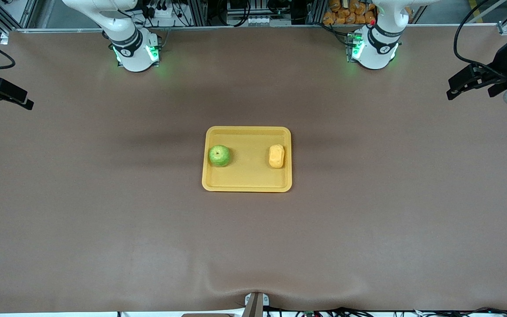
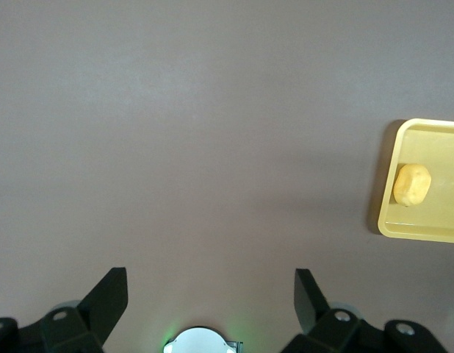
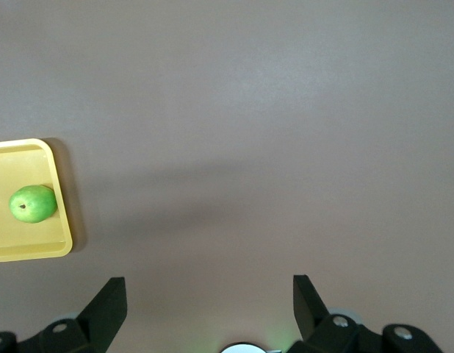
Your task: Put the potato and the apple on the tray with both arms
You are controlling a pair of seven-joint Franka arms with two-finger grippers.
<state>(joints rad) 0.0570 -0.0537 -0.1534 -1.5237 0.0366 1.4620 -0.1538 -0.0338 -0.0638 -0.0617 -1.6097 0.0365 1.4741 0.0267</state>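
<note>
The yellow tray (image 1: 247,187) lies at the middle of the brown table. The green apple (image 1: 219,155) sits in it at the end toward the right arm. The yellow-orange potato (image 1: 276,156) lies in it at the end toward the left arm. My left gripper (image 1: 469,88) is open and empty, up over bare table at the left arm's end. In the left wrist view (image 2: 211,283) the potato (image 2: 412,184) and tray (image 2: 425,228) show well off. My right gripper (image 1: 7,99) is open and empty over the right arm's end. The right wrist view (image 3: 210,287) shows the apple (image 3: 33,204) in the tray (image 3: 29,250).
The two arm bases (image 1: 135,53) (image 1: 374,48) stand along the table's edge farthest from the front camera, with green lights lit. A small metal bracket (image 1: 255,304) sits at the table edge nearest the front camera. Brown mat surrounds the tray.
</note>
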